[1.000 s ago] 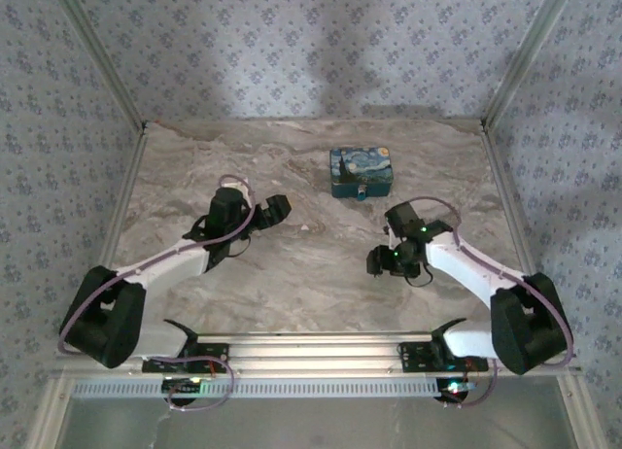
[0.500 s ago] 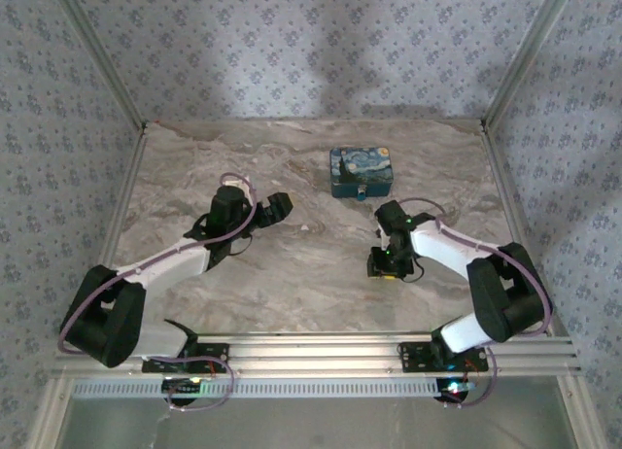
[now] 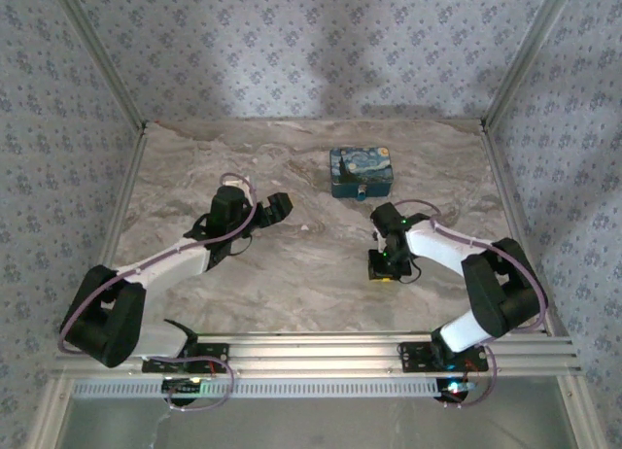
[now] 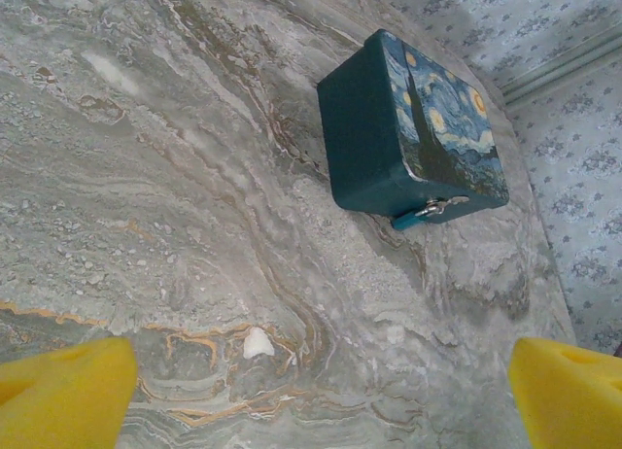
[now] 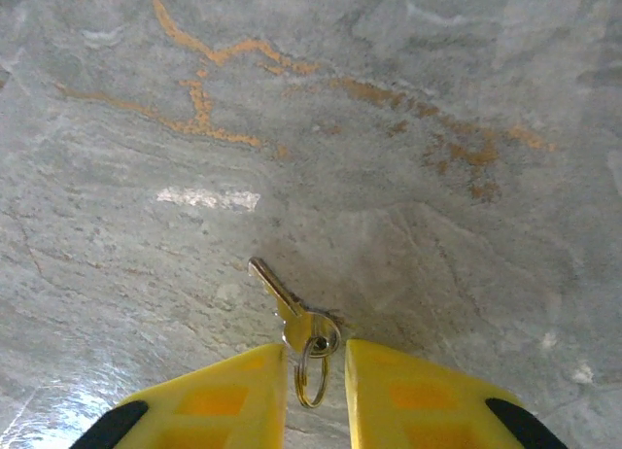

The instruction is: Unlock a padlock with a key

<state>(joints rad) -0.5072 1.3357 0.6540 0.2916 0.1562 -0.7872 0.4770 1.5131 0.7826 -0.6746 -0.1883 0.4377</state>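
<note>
Key first: small, brass-coloured, lying flat on the marble table. Its blade angles away to the upper left, and its head sits right at the tips of the right gripper. A thin wire ring threads the head and lies in the narrow gap between the yellow fingers. Pinched or merely framed? Can't tell.

Over to the padlock: a tiny teal-blue piece hanging at the front clasp of the blue box, low on its front face. From above it's just a teal speck at the middle of the box's near side, well apart from the key. Locked or open is too small to tell.
</note>
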